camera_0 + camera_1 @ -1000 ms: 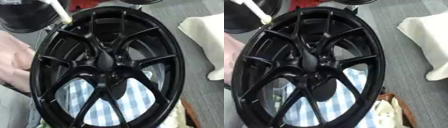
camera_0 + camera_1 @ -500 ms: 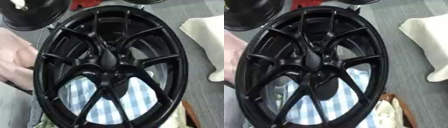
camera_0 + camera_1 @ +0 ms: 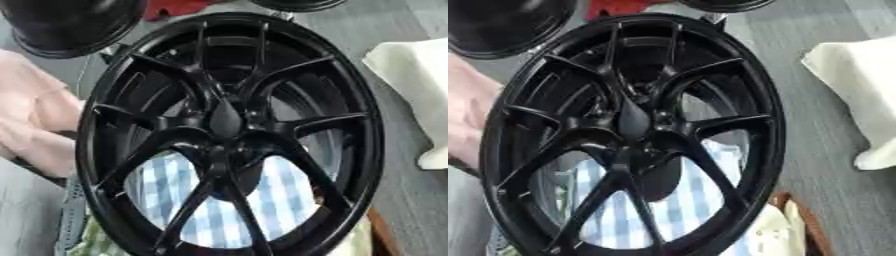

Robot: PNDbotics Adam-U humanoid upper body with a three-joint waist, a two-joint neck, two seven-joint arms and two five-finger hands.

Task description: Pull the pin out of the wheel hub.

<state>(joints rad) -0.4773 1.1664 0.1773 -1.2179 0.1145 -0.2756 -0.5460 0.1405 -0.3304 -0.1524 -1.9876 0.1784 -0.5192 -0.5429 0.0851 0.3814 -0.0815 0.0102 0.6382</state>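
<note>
Filling nearly all of both views, the wheel hub (image 3: 223, 122) stands tilted, its black spokes running out from a pointed centre cap to a broad dark rim. Neither hand shows in either view, so how far their fingers are open cannot be told, and places cannot be set against them. Beyond the hub's upper left rim sits a second black round thing (image 3: 74, 25), close to the hub. Against the hub's left side lies a pink, soft-looking shape (image 3: 31, 120); what it is cannot be told. A cream cloth (image 3: 859, 90) lies apart to the right on the grey surface (image 3: 815, 165). Through the lower gaps between the spokes shows a blue-and-white checked cloth (image 3: 280, 195), behind the hub. Something red (image 3: 175, 7) shows at the top edge, just above the rim.
</note>
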